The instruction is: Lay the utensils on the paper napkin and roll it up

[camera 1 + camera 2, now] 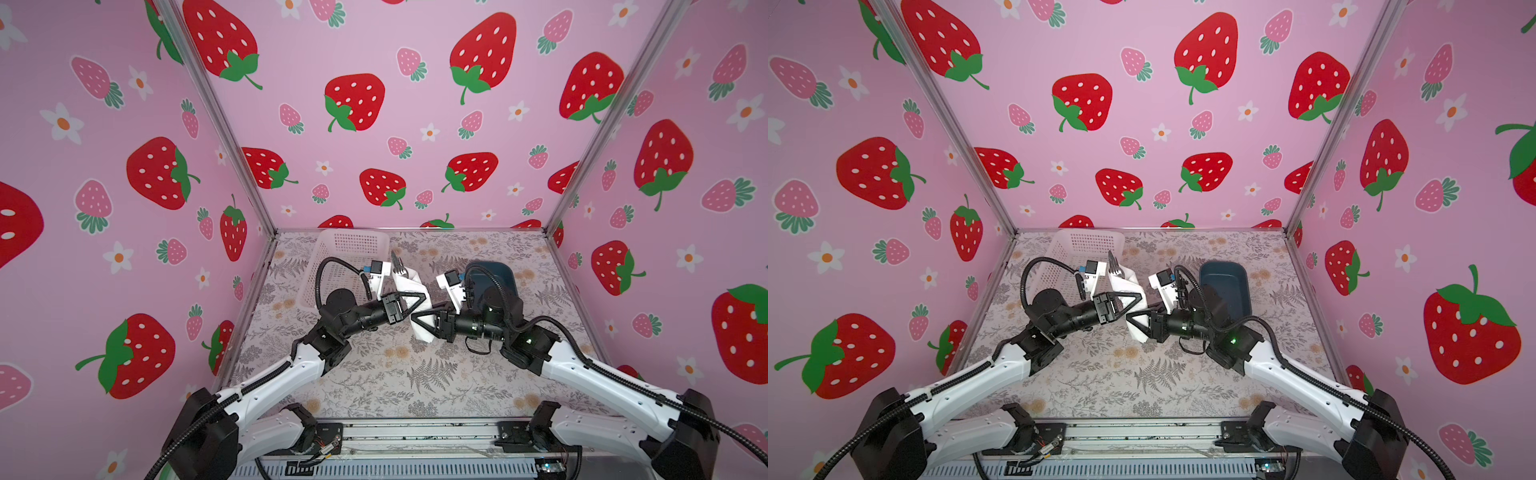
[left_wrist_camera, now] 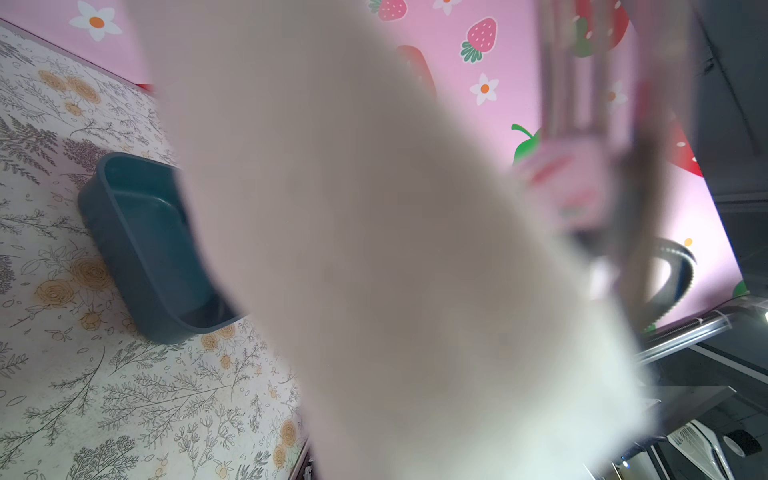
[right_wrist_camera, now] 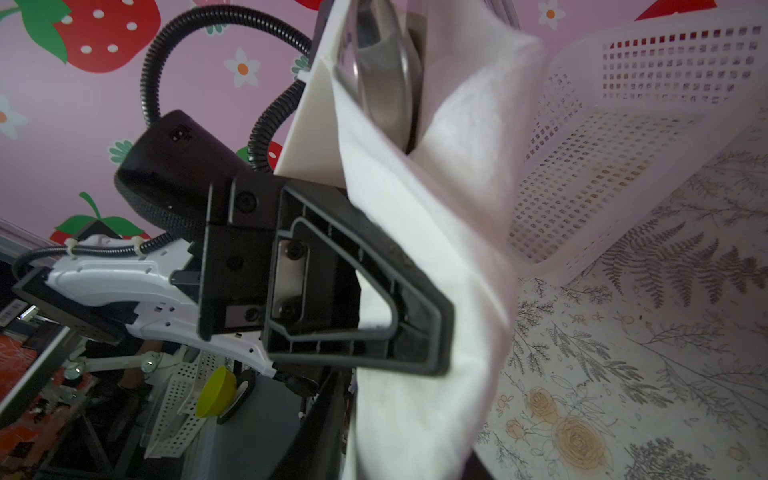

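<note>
White and soft, the paper napkin [image 1: 409, 286] hung above the floral counter [image 1: 395, 374], wrapped into a loose, tilted roll. The fork [image 1: 397, 264] poked its metal tines out of the upper end, close by the white basket [image 1: 353, 245]. In the right wrist view the spoon [image 3: 382, 75] showed silvery inside the fold.

The left gripper [image 1: 419, 302] met the roll at its middle, its jaws drawn close and pinching the paper, with one finger [image 3: 374, 245] lying flat against it. The right gripper [image 1: 422, 326] sat at the roll's lower end, with the paper touching its jaws. Whether those jaws were spread or pressed together could not be told.

A dark blue tub [image 1: 496, 276] stood on the counter behind the right arm, apart from the roll.
</note>
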You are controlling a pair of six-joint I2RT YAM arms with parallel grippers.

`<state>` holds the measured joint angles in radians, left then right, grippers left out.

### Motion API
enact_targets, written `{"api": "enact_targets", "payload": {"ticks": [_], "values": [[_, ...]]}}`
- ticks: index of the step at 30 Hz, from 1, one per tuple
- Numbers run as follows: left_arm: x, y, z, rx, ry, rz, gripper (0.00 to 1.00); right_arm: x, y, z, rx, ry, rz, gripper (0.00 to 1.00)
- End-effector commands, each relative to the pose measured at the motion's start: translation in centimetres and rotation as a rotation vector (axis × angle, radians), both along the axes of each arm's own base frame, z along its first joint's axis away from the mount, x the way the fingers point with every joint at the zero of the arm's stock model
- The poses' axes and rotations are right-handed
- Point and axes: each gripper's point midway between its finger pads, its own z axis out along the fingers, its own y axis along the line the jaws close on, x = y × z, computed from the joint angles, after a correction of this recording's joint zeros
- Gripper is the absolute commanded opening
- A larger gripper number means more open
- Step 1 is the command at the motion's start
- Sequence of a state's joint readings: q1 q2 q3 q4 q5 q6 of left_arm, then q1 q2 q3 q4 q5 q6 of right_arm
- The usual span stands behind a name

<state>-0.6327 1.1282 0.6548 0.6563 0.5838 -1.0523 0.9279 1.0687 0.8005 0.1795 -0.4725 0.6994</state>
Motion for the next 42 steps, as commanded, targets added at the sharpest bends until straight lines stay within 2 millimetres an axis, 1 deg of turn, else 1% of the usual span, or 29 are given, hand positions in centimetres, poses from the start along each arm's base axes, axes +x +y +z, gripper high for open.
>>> {"api": "enact_targets", "payload": {"ticks": [1, 4, 6, 10, 16, 21, 25, 29, 32, 33, 38, 42], "values": [[-0.2, 0.6, 3.5, -0.048, -0.064, -0.009, 0.1, 0.1, -0.9, 1.2, 0.042, -0.043, -0.025, 0.47], [0.4, 1.4, 3.2, -0.026, -0.062, 0.004, 0.1, 0.6, -1.8, 1.3, 0.051, -0.041, -0.062, 0.57], [0.8, 2.1, 3.2, -0.013, -0.064, 0.008, 0.1, 1.0, -2.4, 1.3, 0.054, -0.039, -0.091, 0.61], [2.4, 4.0, 2.7, 0.013, -0.051, 0.03, 0.1, 1.9, -3.6, 1.1, 0.055, -0.034, -0.142, 0.62], [6.8, 7.7, 1.2, 0.111, -0.023, 0.089, 0.1, 3.4, -5.1, -0.4, 0.043, 0.007, -0.203, 0.63], [10.9, 11.1, -0.9, 0.168, 0.039, 0.097, 0.1, 4.0, -5.6, -1.1, 0.026, 0.026, -0.219, 0.63], [13.4, 12.9, -2.3, 0.191, 0.072, 0.079, 0.1, 4.1, -5.7, -1.4, 0.02, 0.033, -0.221, 0.63], [15.4, 14.8, -5.1, 0.287, 0.143, 0.09, 0.1, 4.0, -5.8, -1.6, 0.018, 0.036, -0.224, 0.63], [16.5, 15.6, -7.0, 0.346, 0.182, 0.09, 0.1, 4.0, -5.8, -2.1, 0.01, 0.045, -0.225, 0.63], [17.0, 15.9, -7.9, 0.382, 0.2, 0.098, 0.09, 4.0, -5.8, -2.1, 0.009, 0.045, -0.224, 0.63], [18.7, 16.7, -12.1, 0.456, 0.281, 0.103, 0.09, 3.8, -5.8, -2.4, 0.001, 0.048, -0.211, 0.62], [19.7, 16.8, -14.5, 0.478, 0.339, 0.1, 0.08, 3.9, -5.9, -3.1, -0.01, 0.054, -0.22, 0.62]]}}
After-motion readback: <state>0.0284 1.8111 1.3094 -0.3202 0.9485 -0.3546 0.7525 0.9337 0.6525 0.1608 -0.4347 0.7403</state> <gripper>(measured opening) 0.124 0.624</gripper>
